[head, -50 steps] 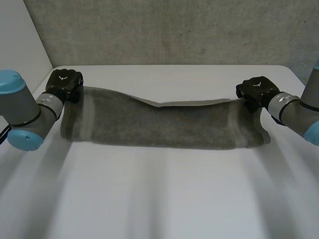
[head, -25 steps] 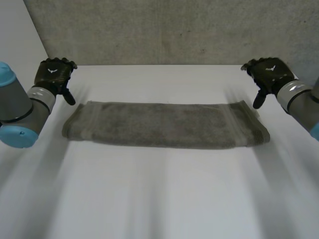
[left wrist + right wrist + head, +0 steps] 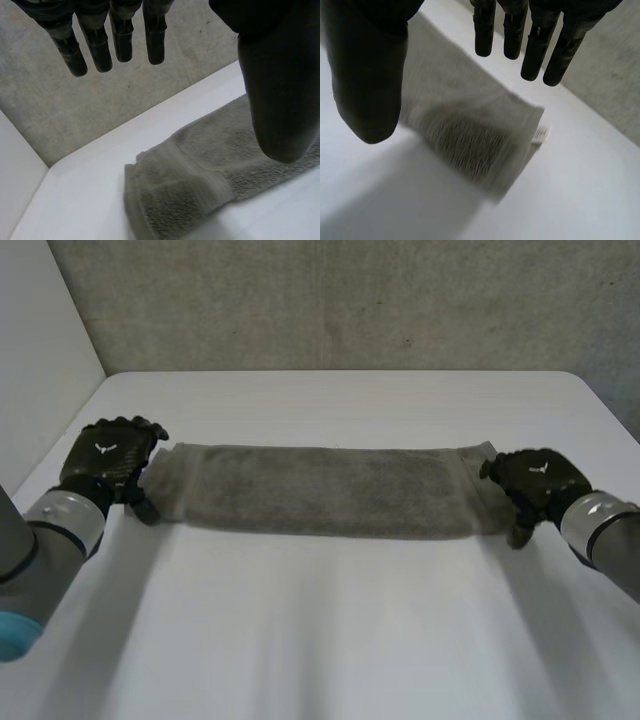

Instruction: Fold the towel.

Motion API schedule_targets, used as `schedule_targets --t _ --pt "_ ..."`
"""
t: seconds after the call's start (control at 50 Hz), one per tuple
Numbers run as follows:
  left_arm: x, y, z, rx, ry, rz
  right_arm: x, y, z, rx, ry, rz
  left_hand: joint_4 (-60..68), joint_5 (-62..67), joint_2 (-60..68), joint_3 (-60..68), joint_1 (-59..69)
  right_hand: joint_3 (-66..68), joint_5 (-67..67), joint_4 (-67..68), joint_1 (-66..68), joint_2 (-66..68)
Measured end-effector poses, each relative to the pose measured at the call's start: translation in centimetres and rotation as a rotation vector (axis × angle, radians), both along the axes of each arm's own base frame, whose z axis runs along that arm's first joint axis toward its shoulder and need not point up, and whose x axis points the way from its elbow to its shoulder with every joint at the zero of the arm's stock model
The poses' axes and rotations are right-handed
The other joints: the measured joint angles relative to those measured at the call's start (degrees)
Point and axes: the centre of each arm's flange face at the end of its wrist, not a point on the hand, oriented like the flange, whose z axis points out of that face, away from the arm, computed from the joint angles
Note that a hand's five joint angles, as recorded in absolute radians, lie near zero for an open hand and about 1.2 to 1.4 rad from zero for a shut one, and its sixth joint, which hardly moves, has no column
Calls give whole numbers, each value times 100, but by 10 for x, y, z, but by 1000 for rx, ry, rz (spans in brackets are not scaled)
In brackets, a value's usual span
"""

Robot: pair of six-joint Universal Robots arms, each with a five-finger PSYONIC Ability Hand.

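The grey towel (image 3: 320, 490) lies flat on the white table (image 3: 320, 640) as a long folded strip running left to right. My left hand (image 3: 108, 462) hovers open at the towel's left end, its fingers straight and apart from the thumb (image 3: 275, 100), with that end of the towel (image 3: 195, 180) below and nothing held. Over the right end my right hand (image 3: 536, 480) stands open too. Its thumb (image 3: 367, 75) and fingers are spread above the towel's end (image 3: 470, 135), where a small white label (image 3: 541, 133) sticks out.
A grey concrete wall (image 3: 350, 300) stands behind the table's far edge. A white panel (image 3: 40, 360) rises at the left. Bare table stretches in front of the towel.
Both hands let go of the towel's far edge, opened, lifted, then came back toward me to the towel's two ends. The raised edge dropped and the towel settled flat.
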Motion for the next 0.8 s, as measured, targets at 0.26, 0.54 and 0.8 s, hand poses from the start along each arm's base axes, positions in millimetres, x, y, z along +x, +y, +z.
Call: schedule_targets --t 0.26,0.54,0.8 --pt "-3 0 -10 -54 33 -4 -7 -21 -36 -57 40 -5 0 -8 0 0 0 28 71 69 71 0" --pt "-2 4 -15 -52 40 -5 -6 -33 -49 -79 34 -4 0 -8 -1 0 0 1931 1828 1929 1892 1935" --pt "-2 7 -17 -64 40 -8 -21 -39 -55 -70 83 -28 0 -8 -2 0 0 5416 5506 5642 5465 5384"
